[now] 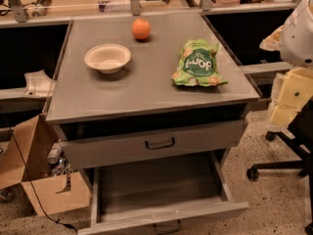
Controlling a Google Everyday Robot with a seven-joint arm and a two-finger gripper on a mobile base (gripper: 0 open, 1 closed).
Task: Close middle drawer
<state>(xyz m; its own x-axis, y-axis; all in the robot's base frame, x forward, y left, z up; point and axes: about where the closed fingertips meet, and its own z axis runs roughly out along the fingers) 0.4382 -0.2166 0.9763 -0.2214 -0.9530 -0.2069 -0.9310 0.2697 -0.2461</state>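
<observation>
The middle drawer (161, 185) is pulled far out at the bottom of the grey cabinet. Its wide shallow tray is empty. Its front panel (195, 215) lies at the lower edge of the view, and its dark loop handle (167, 226) is partly cut off. Above it, another drawer (98, 151) with a loop handle (160, 143) stands slightly open under the top. My arm's white housing (299, 31) and my pale yellow gripper (287, 104) are at the right edge. The gripper is higher than the cabinet top, to the right of it, and apart from both drawers.
On the cabinet top (146, 89) are a white bowl (107, 58), an orange (141, 29) and a green snack bag (198, 64). A cardboard box (36, 173) with cans stands on the floor at the left. An office chair base (276, 165) is at the right.
</observation>
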